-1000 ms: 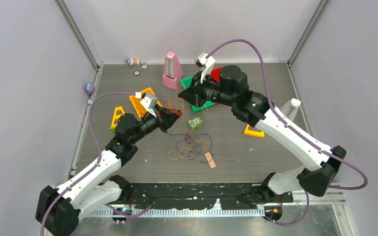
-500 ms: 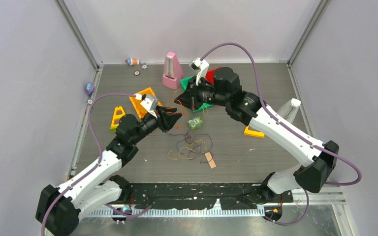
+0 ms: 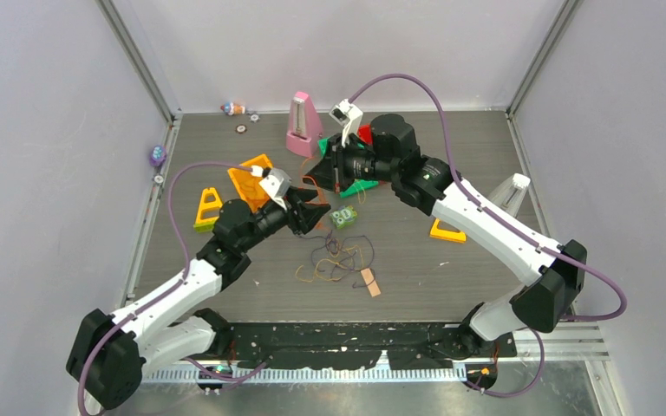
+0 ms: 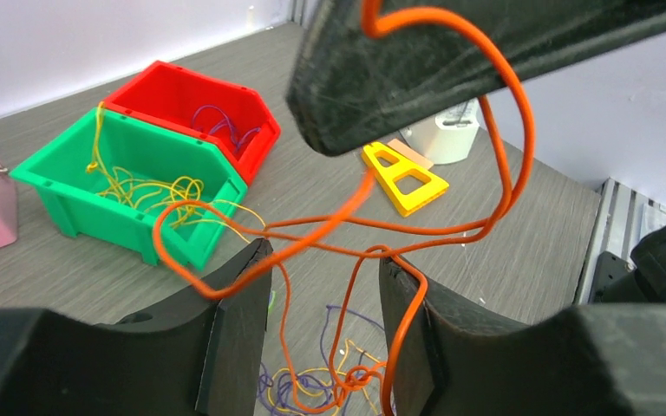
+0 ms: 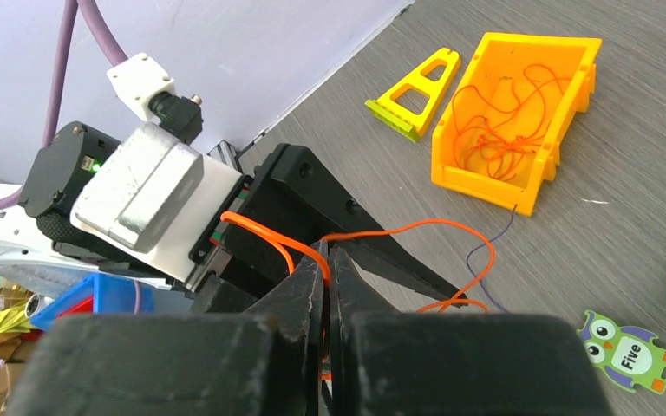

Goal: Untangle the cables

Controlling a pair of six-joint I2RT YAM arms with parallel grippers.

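Note:
The cables lie as a loose tangle (image 3: 338, 260) of yellow and purple strands on the table, also visible between my left fingers (image 4: 338, 381). One orange cable (image 4: 434, 232) hangs above the table. It loops over both tips of my left gripper (image 4: 325, 256), which stands open with nothing pinched. The same orange cable (image 5: 416, 227) runs up into my right gripper (image 5: 328, 251), which is shut on it. Seen from above, the left gripper (image 3: 316, 211) sits just below and left of the right gripper (image 3: 323, 165). The right gripper's fingers (image 4: 416, 69) hang close above the left ones.
A green bin (image 4: 69, 195) with yellow strands and a red bin (image 4: 251, 130) with purple strands stand behind. The orange bin (image 5: 520, 173) holds orange strands. Also here: a yellow triangle (image 5: 416, 95), an owl card (image 3: 342, 217), a pink metronome (image 3: 303, 126) and a tan tag (image 3: 370, 282).
My left gripper has opened and moved slightly right. The right gripper has shifted left, still shut on the orange cable.

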